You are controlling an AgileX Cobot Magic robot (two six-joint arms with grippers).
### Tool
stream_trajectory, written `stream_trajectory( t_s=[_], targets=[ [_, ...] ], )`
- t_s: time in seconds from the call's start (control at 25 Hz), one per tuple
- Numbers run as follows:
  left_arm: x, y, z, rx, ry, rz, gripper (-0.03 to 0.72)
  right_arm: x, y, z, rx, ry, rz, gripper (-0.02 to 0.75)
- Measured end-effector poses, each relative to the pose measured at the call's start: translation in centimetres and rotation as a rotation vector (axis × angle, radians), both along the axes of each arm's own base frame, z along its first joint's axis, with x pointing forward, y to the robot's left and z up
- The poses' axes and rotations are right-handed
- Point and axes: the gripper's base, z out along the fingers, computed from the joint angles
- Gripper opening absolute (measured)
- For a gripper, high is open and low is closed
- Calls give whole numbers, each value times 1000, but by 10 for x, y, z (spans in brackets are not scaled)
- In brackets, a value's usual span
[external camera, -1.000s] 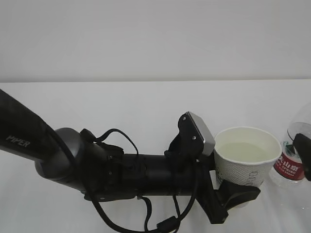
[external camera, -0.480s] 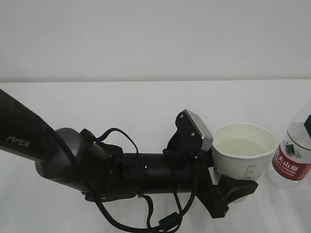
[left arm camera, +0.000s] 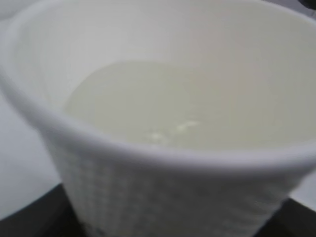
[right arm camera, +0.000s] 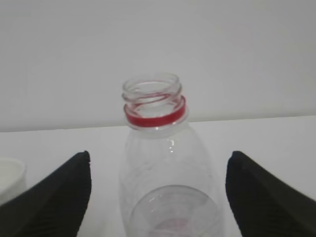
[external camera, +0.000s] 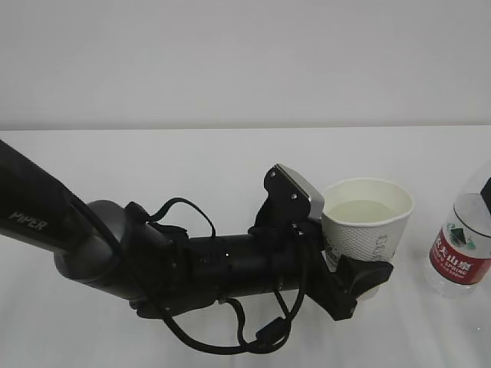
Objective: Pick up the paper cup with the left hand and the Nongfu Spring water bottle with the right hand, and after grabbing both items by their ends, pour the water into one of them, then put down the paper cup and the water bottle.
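The paper cup [external camera: 365, 227], upright with water [external camera: 362, 211] in it, sat clamped in my left hand [external camera: 354, 277] at about four o'clock on the white table [external camera: 192, 165]. The uncapped Nongfu Spring water bottle [external camera: 462, 244] stood just apart at the cup's three o'clock. My right hand [right arm camera: 158, 197] stood wide around the bottle without touching, nothing between the two.

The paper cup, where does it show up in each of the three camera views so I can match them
Exterior view: the paper cup sits right of centre, held by the left gripper, water inside.
Left wrist view: the cup fills nearly the whole picture, seen from close above its rim.
Right wrist view: only a sliver of its rim at the left edge, behind a black finger.
Shared landmark: the white table.
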Motion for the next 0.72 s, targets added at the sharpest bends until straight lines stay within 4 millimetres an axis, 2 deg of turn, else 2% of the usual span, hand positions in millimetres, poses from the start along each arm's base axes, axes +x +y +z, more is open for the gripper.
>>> stream_trajectory(
  t_s=[0.72],
  targets=[
    [54, 47, 6, -65, -17, 173, 522, 0, 4, 0, -17, -1, 46, 629]
  ],
)
